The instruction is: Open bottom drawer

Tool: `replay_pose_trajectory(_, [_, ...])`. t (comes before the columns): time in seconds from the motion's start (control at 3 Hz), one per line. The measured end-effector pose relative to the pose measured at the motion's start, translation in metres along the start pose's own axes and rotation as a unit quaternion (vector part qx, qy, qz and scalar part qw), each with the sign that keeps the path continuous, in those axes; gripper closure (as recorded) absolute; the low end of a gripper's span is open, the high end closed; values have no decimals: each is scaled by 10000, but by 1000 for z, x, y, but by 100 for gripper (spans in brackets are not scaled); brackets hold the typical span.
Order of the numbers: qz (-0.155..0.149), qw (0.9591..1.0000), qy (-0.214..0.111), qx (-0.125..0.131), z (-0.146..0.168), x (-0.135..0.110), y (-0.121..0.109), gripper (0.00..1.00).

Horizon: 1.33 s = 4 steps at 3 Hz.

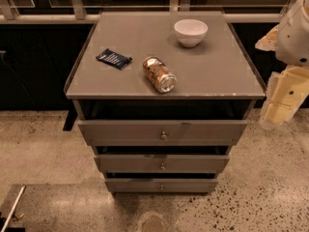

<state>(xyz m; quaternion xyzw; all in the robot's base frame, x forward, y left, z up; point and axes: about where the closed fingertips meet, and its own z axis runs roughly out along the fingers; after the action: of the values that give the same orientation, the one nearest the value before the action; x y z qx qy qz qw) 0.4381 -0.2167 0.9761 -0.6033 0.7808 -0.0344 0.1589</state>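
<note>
The bottom drawer (161,185) is the lowest and narrowest-looking of three grey flat fronts on the cabinet, with a tiny round metal knob (161,187) at its centre. A thin dark gap shows above its front and none of its interior is visible. My gripper (282,100) is the cream-coloured piece hanging at the right edge of the camera view, beside the cabinet's right side, higher than the cabinet top. It is well above and to the right of the bottom drawer and touches nothing.
The middle drawer (162,163) and top drawer (163,131) sit above. On the cabinet top (217,76) are a white bowl (190,32), a can lying on its side (159,74) and a dark blue packet (114,59). A speckled floor (43,149) surrounds the cabinet.
</note>
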Motion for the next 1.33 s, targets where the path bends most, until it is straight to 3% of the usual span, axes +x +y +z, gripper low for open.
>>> replay_pose_trajectory(0.67, [169, 9994, -228, 213, 7, 7, 15, 0])
replay_pose_trajectory(1.0, [569, 9961, -627, 255, 41, 20, 41, 0])
replay_pose_trajectory(1.33, [1080, 9881, -1095, 17, 105, 28, 67, 0])
